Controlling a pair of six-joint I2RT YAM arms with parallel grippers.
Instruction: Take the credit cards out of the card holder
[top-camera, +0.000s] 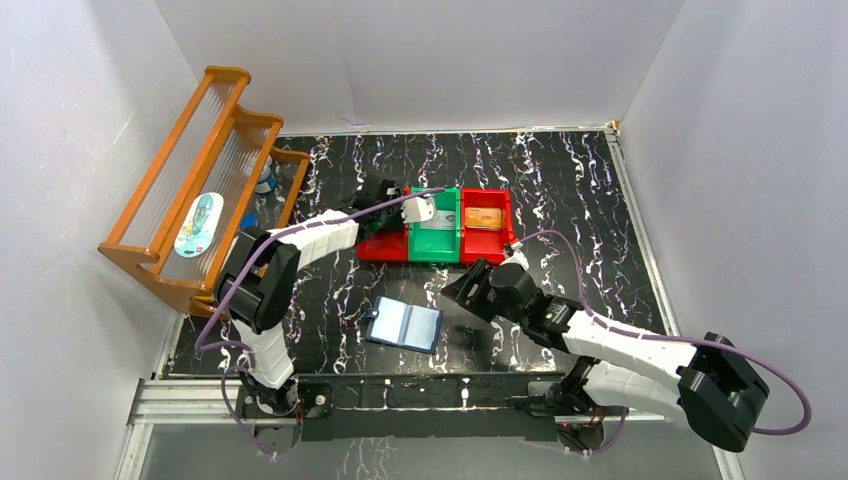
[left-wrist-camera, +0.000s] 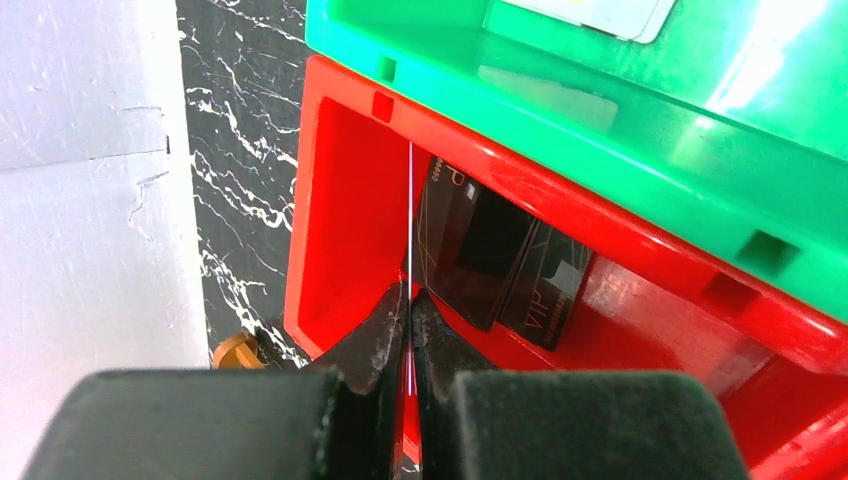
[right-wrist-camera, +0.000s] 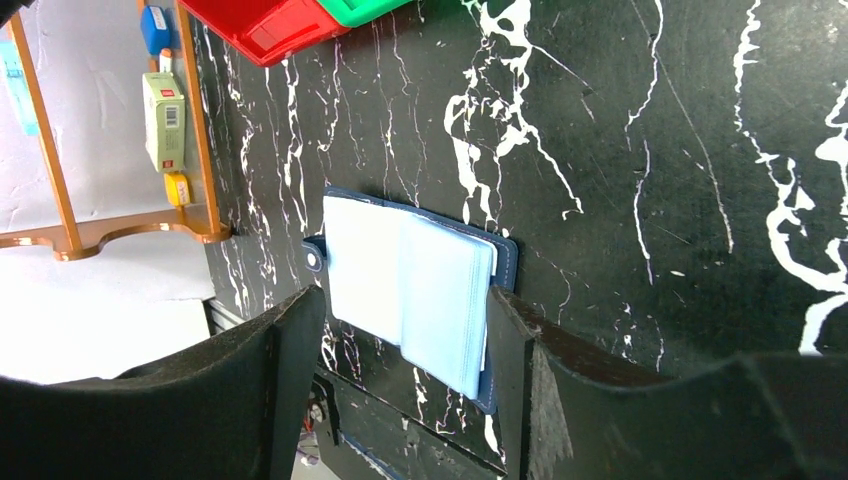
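The card holder lies open on the black marble table, its pale blue sleeves up. My right gripper hovers to the right of it, pointing toward it, open; in the right wrist view its fingers straddle the card holder without touching it. My left gripper is over the left red bin. In the left wrist view that gripper is shut on a thin credit card, seen edge-on and standing upright in the red bin. Two black credit cards lie in that bin.
A green bin holding a silver-grey card sits beside the left red bin. A second red bin with an orange card is to its right. A wooden rack stands at the left wall.
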